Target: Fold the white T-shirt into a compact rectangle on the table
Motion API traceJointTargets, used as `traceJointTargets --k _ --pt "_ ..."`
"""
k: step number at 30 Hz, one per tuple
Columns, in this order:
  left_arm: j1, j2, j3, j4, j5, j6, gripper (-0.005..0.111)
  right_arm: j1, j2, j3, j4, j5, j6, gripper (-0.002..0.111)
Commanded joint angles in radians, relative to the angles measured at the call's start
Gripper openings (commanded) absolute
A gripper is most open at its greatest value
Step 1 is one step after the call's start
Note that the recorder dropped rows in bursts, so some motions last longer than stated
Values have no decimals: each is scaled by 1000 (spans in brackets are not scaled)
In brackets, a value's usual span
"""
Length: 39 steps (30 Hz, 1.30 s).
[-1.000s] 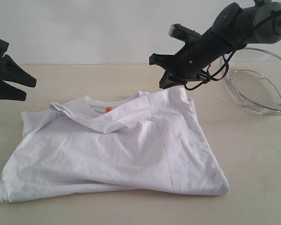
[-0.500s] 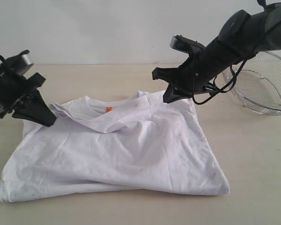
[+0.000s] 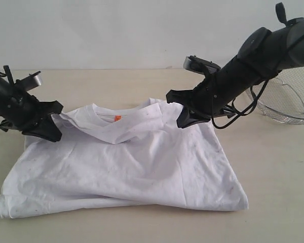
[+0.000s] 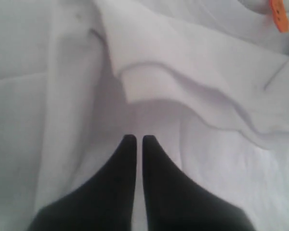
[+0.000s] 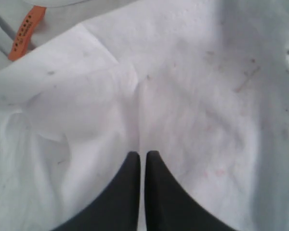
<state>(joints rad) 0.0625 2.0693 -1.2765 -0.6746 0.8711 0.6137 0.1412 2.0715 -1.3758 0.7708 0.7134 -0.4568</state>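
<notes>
Left fingers (image 4: 120,183) and right fingers (image 5: 127,192) stand closed at the shirt's (image 3: 142,162) shoulders, hold unconfirmed; a fold apparently begins, next requiring an even carry toward the hem.

A white T-shirt (image 3: 126,162) lies rumpled and partly folded on a pale table (image 3: 273,172), with a small orange tag (image 3: 117,118) at its collar. The left gripper (image 3: 51,133) points down at the shirt's left shoulder and the right gripper (image 3: 185,121) at its far right corner, both with jaws together. A wire basket (image 3: 289,101) stands at the right edge.
</notes>
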Motion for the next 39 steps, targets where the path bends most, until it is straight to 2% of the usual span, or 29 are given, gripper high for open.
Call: traceJointTargets --k 1,8,14,21,28,32,36,39 --pt "-5 -2 -1 49 -57 2 4 2 -15 3 30 4 -33 0" --pt "-5 -2 -1 186 -117 -60 4 2 -15 3 35 -2 -39 0" --pt "-3 -4 -3 294 -176 -180 4 2 -15 3 35 2 -42 0" --pt "11 -22 -3 298 -199 -266 4 2 -15 3 35 2 -44 0" --pt "73 -84 -3 249 -228 -292 4 2 -15 3 35 2 -44 0" --pt "88 -115 -3 163 -125 -222 4 2 -15 3 35 -1 -44 0" --pt "63 -130 -3 -27 113 24 4 2 -15 3 35 -9 -44 0" --pt "7 -123 -3 47 151 23 4 2 -15 3 35 -7 -44 0"
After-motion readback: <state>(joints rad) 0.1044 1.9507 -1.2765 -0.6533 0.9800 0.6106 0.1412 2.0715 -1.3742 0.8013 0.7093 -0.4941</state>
